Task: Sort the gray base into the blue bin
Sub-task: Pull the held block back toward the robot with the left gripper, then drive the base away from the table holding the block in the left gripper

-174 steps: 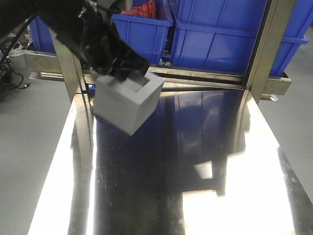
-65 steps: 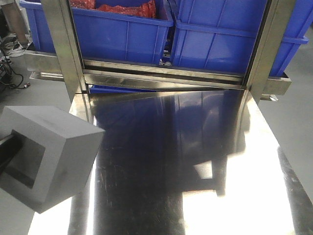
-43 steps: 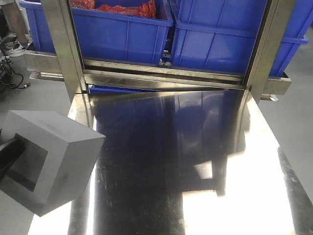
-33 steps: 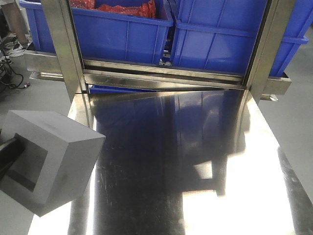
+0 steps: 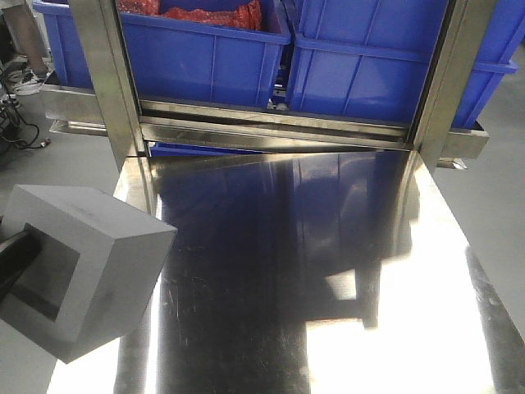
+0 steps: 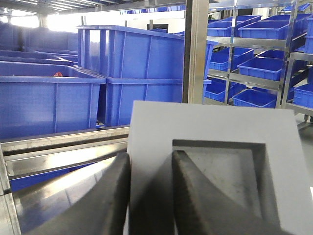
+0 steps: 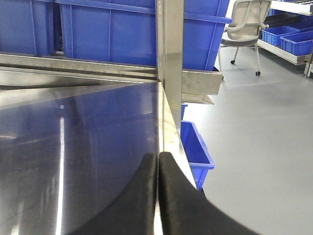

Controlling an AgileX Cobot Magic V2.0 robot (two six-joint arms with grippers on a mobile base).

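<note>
Gray base (image 5: 82,271) sits clamped in the left claw (image 6: 150,157). One dark finger (image 6: 115,196) presses the outside of the block's wall and the other (image 6: 195,196) reaches into the square recess, so the wall is pinched between them. In the front view the block hangs tilted at the left edge of the steel worktop (image 5: 328,246), its recessed face turned toward the arm, and a dark finger (image 5: 15,256) shows inside the hollow. No corner touches the metal.

Ahead of the left claw and off to its left stands a blue bin (image 6: 49,105) on a steel rail, with a speck of red (image 6: 57,74) showing over its rim. A second, taller crate (image 6: 137,63) is stacked just to the right of it. An upright steel post (image 6: 195,49) rises straight beyond the block, and to the claw's right are racks (image 6: 259,54) loaded with more blue crates.

The right claw (image 7: 157,156) has its two black fingers pressed together with nothing between them. It sits low over the worktop's right edge (image 7: 166,122). Directly ahead of it is another steel post (image 7: 168,49), with blue crates (image 7: 107,29) behind that. To its right a small blue crate (image 7: 195,147) rests on the floor, and further off stands an office chair (image 7: 247,24).
</note>
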